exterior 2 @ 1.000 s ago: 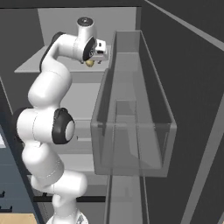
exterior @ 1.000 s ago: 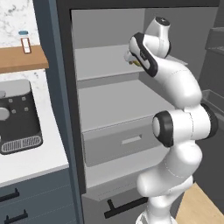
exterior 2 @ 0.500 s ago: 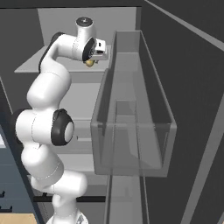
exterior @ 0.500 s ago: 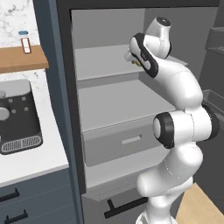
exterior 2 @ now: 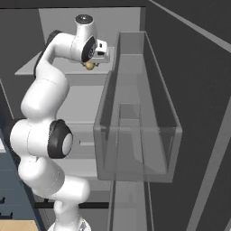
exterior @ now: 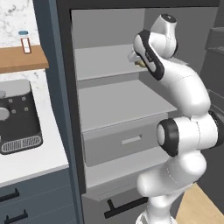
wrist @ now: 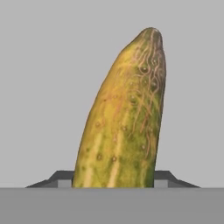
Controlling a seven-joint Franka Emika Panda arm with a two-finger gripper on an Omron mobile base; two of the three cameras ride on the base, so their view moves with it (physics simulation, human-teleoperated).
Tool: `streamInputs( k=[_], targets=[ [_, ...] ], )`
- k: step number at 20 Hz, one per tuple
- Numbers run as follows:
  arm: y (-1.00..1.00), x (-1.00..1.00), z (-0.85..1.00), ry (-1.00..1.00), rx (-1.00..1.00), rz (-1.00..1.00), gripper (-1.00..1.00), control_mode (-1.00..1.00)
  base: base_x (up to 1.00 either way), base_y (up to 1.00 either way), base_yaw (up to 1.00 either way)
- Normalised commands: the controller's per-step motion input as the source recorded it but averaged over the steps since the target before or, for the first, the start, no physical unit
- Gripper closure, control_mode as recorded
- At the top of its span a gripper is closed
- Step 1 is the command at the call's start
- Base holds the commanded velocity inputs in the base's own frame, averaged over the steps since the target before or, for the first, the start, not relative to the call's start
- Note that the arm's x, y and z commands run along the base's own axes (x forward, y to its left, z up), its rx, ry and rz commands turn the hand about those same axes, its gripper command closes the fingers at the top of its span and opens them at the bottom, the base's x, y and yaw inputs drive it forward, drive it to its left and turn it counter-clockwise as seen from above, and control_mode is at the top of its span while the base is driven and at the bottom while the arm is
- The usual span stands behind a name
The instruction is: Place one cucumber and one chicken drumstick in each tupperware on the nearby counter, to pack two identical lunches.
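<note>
A yellow-green cucumber (wrist: 124,113) with faint stripes stands up between my two dark fingertips in the hand view, and they press on its sides. My gripper (wrist: 113,179) is shut on it. From the base views, the gripper (exterior: 139,61) (exterior 2: 91,66) is at the upper shelf (exterior: 103,61) inside the open fridge, with a bit of the cucumber (exterior 2: 90,66) showing under the hand. The chicken drumstick and the tupperware are out of view.
The fridge has a lower shelf (exterior: 118,103) and a grey drawer (exterior: 124,142) under the arm. A clear door bin (exterior 2: 135,135) hangs close on the right. To the left, a coffee machine (exterior: 17,124) sits on the white counter (exterior: 35,162) below a wooden shelf (exterior: 22,59).
The jaws are still closed on the cucumber. The arm has hardly moved at the upper shelf.
</note>
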Motion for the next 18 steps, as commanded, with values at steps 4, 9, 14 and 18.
streamInputs(
  k=[4, 9, 14, 18],
  targets=[
    [0.00, -1.00, 0.00, 0.00, 0.00, 0.02, 1.00, -1.00, 0.00, 0.00, 0.00],
    [0.00, -1.00, -0.08, 0.05, -0.01, 0.09, 1.00, -1.00, 0.00, 0.00, 0.00],
    [0.00, -1.00, -0.44, 0.10, -0.05, 0.14, 1.00, -1.00, 0.00, 0.00, 0.00],
    [0.01, -1.00, -0.85, 0.22, -0.13, 0.13, 1.00, -1.00, 0.00, 0.00, 0.00]
  ],
)
